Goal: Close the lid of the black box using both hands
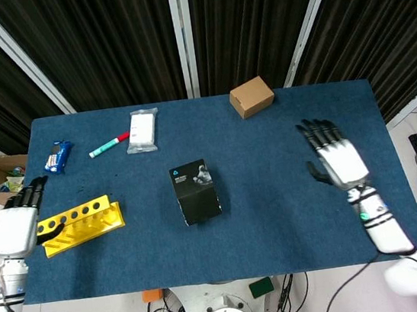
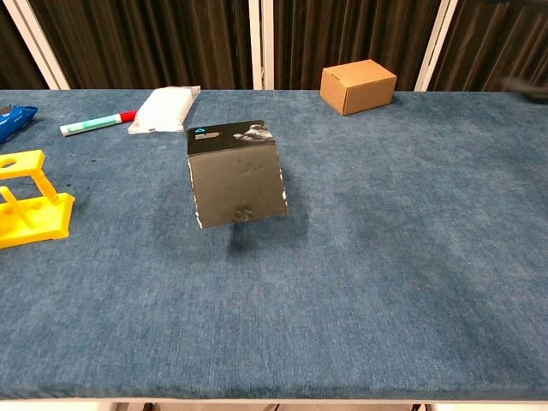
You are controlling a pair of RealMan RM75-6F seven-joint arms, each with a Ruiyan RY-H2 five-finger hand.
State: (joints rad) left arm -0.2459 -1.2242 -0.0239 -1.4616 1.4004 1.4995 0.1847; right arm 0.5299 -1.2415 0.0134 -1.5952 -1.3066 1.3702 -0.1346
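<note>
One teal logo marks the closed black box (image 1: pixel 196 192) lid; text illegible.

A box (image 1: pixel 196 192) sits mid-bench (image 1: pixel 279 223). Behind it to the left lie a packet (image 1: pixel 143 130) and a marker (image 1: pixel 108 144); a carton (image 1: pixel 251 96) sits behind to the right. A rack (image 1: pixel 75 225) lies far left.
</note>
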